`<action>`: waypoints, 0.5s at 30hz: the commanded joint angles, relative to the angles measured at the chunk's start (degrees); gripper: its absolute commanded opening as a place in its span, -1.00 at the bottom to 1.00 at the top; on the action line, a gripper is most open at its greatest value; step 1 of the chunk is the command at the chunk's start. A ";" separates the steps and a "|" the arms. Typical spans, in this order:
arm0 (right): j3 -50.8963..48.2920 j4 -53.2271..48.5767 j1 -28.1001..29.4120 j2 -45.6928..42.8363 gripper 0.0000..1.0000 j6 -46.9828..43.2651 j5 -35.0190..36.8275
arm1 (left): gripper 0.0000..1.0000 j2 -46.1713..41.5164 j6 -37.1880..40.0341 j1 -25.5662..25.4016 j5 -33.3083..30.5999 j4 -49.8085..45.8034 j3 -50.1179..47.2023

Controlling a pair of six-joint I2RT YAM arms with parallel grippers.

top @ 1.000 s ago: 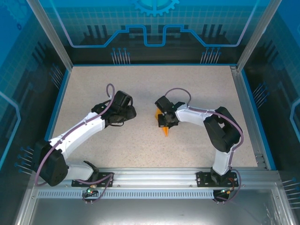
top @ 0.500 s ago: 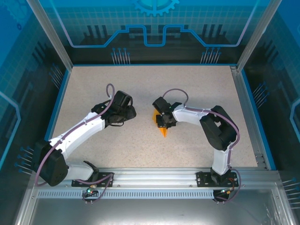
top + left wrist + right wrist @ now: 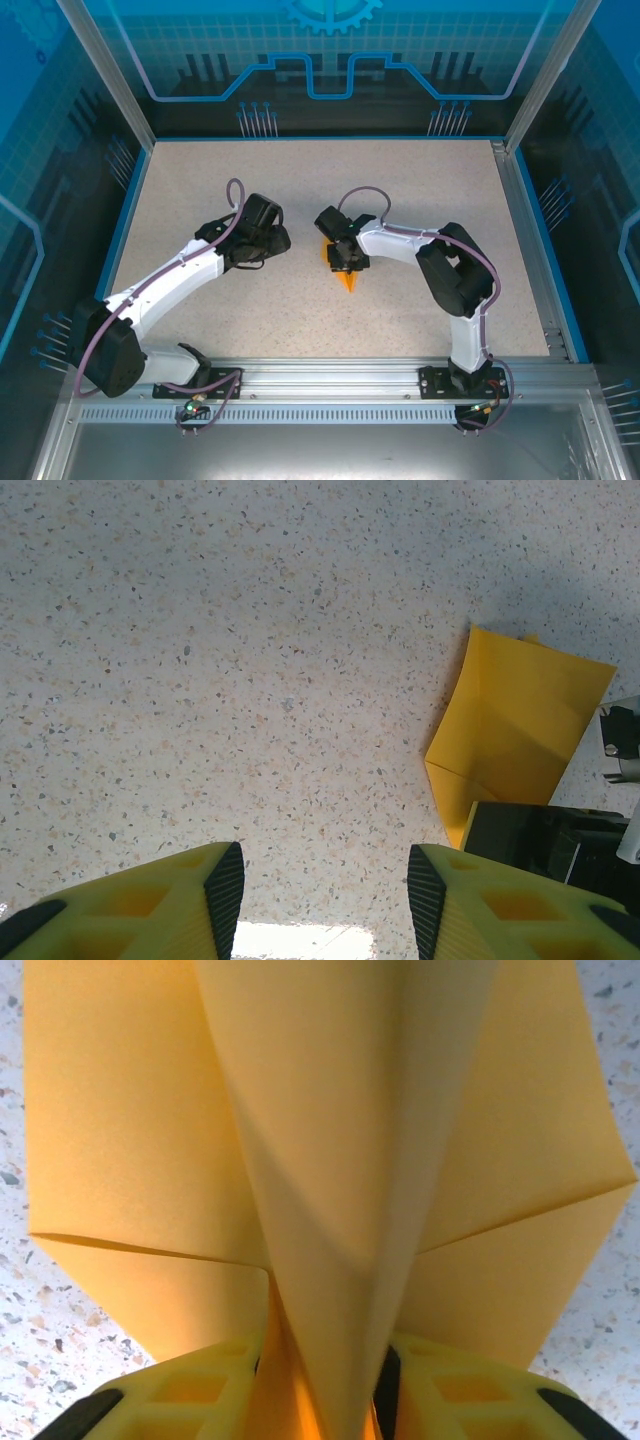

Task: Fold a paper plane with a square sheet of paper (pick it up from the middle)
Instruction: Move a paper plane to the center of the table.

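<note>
In the last second the right gripper [image 3: 338, 256] stayed nearly in place on the paper plane [image 3: 347, 280], jaws easing apart around the centre fold. Whether they still pinch it I cannot tell, but a creasing stroke looks finished. The plane lies at the middle of the table [image 3: 200, 180], long axis near-to-far, nose toward the arm bases; the left gripper [image 3: 325, 880] is spread.

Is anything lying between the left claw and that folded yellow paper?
Nothing visible. Bare speckled table is all that separates the open left gripper from the folded paper. The right gripper straddles the paper's raised centre fold.
</note>
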 commanded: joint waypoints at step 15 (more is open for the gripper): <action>1.70 -3.64 -0.27 -10.92 0.05 -0.74 -0.55 | 0.01 -2.52 0.70 0.43 -3.91 -0.59 -0.54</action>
